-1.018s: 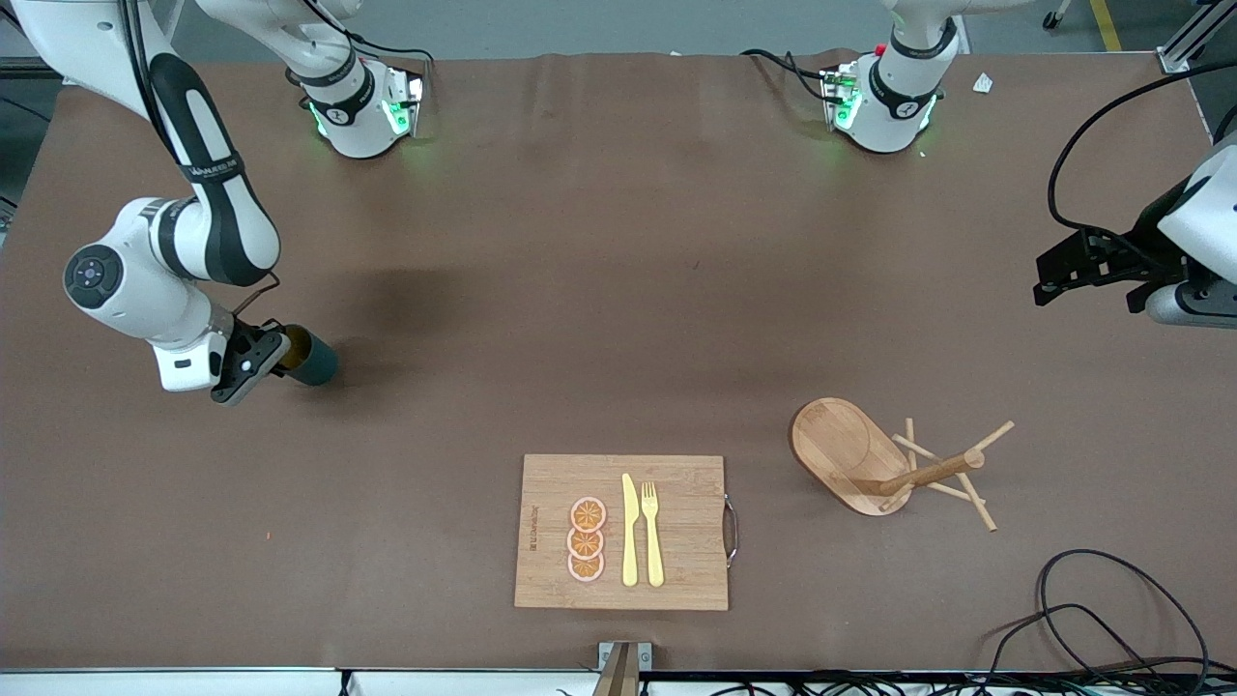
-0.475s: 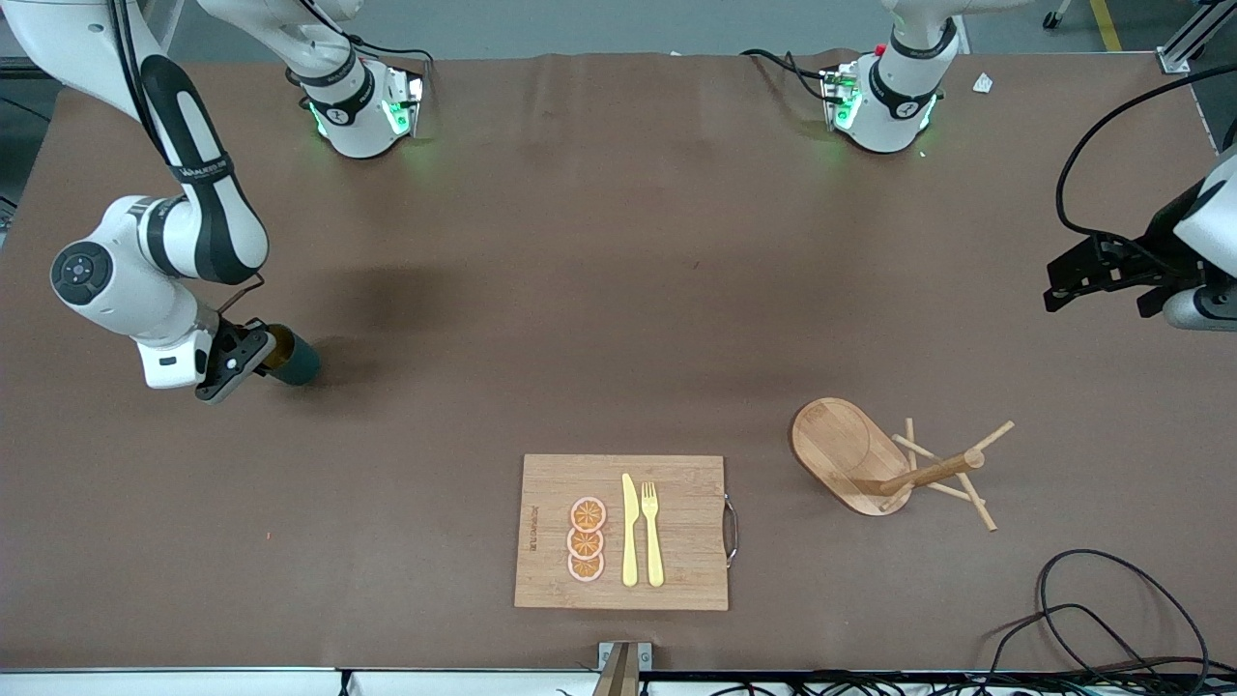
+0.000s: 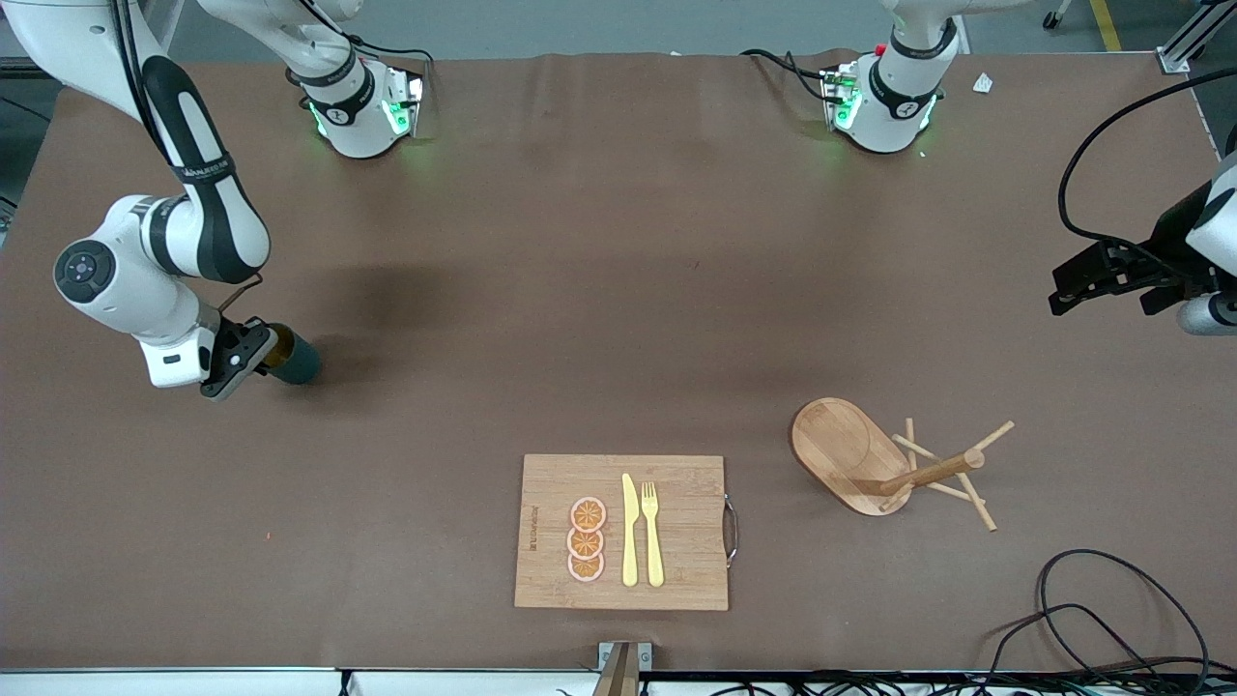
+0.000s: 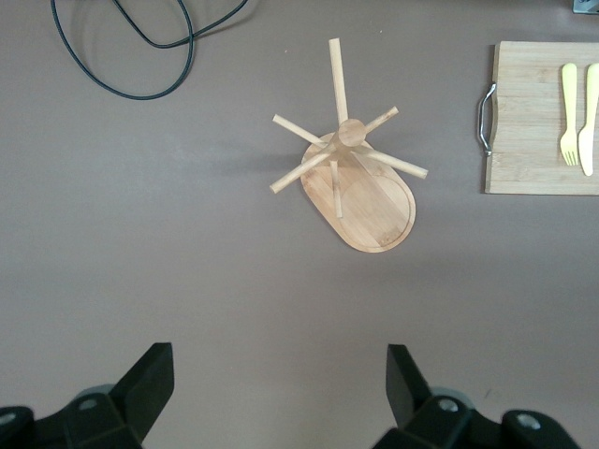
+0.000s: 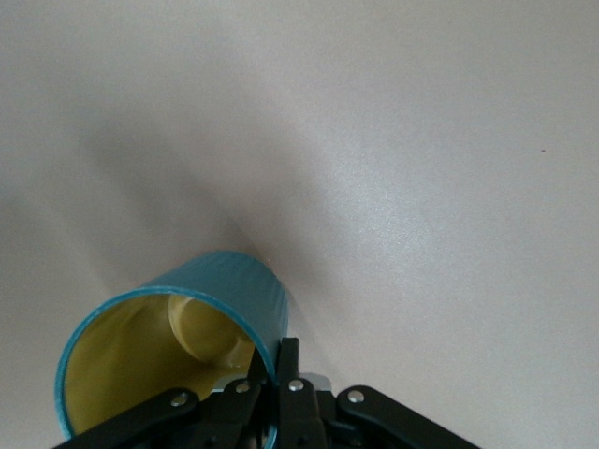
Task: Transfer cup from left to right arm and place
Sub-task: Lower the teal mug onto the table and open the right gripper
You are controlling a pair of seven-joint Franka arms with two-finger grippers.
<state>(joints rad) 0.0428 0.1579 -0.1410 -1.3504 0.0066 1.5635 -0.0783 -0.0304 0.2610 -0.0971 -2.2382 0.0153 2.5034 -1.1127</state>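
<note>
The cup (image 3: 292, 360) is a dark teal mug with a mustard-yellow inside, at the right arm's end of the table. My right gripper (image 3: 253, 356) is shut on its rim and holds it upright just above or on the table. In the right wrist view the cup (image 5: 187, 327) shows its open mouth, and the right gripper (image 5: 279, 374) pinches the rim wall, one finger inside and one outside. My left gripper (image 3: 1063, 290) is open and empty, raised over the left arm's end of the table; it also shows in the left wrist view (image 4: 281, 383).
A wooden peg rack (image 3: 875, 459) stands near the left arm's end, also in the left wrist view (image 4: 360, 182). A bamboo cutting board (image 3: 676, 483) with a yellow knife, a fork and orange slices lies near the front edge. Black cables (image 3: 1092, 609) lie at the front corner.
My right gripper has moved with the cup toward the right arm's end of the table, then held about still. My left gripper has drifted a little farther toward the left arm's end.
</note>
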